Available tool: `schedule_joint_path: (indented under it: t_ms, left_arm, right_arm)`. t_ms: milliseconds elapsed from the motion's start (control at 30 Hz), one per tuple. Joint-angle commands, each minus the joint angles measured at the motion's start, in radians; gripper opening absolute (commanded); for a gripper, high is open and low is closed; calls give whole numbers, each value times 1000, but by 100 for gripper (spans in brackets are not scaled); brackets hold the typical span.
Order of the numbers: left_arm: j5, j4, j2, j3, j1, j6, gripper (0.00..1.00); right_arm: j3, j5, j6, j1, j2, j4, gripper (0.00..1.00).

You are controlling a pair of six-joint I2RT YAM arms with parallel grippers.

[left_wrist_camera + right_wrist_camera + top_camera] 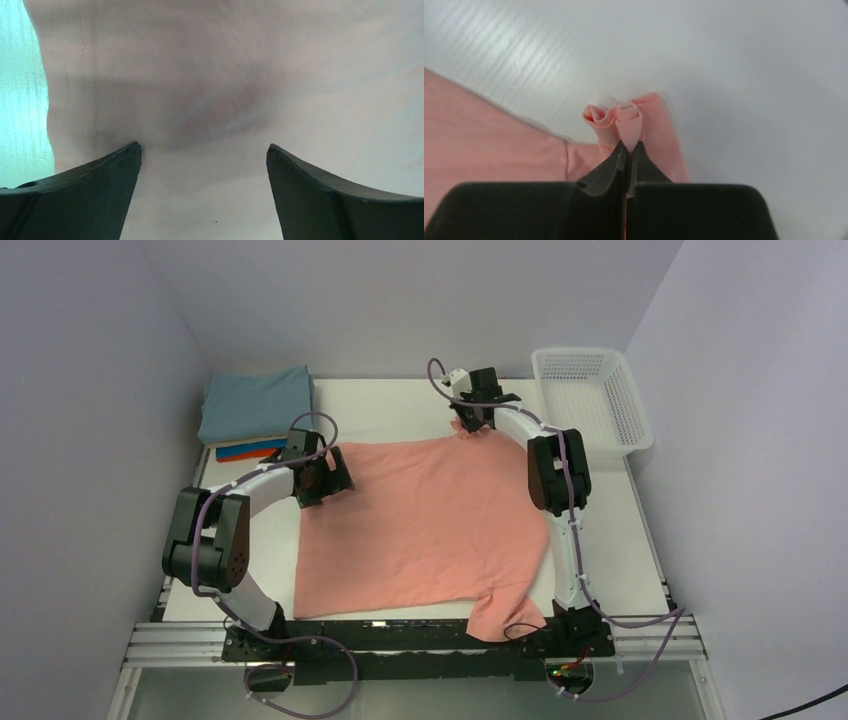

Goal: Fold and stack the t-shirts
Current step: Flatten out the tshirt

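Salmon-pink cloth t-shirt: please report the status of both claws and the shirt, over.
Right claw shut on far sleeve of salmon-pink cloth t-shirt. Left claw open over its hem. Shirt spread flat, unfolded. Nothing in the way.

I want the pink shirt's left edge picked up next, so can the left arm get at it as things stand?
Probably yes. The left gripper hangs open right over the salmon-pink t-shirt near its left edge, and nothing lies between it and the cloth.
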State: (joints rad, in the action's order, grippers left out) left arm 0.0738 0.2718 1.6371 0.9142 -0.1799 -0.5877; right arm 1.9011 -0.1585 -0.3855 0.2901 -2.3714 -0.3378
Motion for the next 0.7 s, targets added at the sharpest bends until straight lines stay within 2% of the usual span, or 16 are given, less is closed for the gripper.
schedule_joint_path:
  t_ms: [0,100,233,333,433,467,500,533,567,633,667]
  left_arm:
    - [-45,56,22,-3,16,12,100]
    - [-51,61,22,-3,16,11,100]
    - [-55,62,20,-1,17,10,99]
    - [-58,65,19,6,19,12,99]
    - [-68,72,26,18,20,10,100]
    - [-69,74,30,24,22,8,99]
    - [-68,82,34,34,23,8,99]
    - [-69,89,35,41,24,8,99]
    - [-71,95,32,48,24,7,100]
    - [-71,100,14,51,25,6,99]
    - [-71,97,3,50,25,9,99]
  right_arm:
    - [-221,78,34,9,255,217,0]
    - [-402,205,37,46,414,318,0]
    - [-495,431,102,95,473,363,0]
    - [-476,509,164,111,431,393,0]
    - [-377,638,190,127,327,475,2]
    - [-341,651,181,131,284,506,16]
    - [-279,646,183,132,233,491,45]
    - [-200,650,200,131,178,437,78]
    - [-102,667,226,129,130,346,97]
    - [-7,675,263,129,93,237,100]
    - [-43,657,273,130,121,251,100]
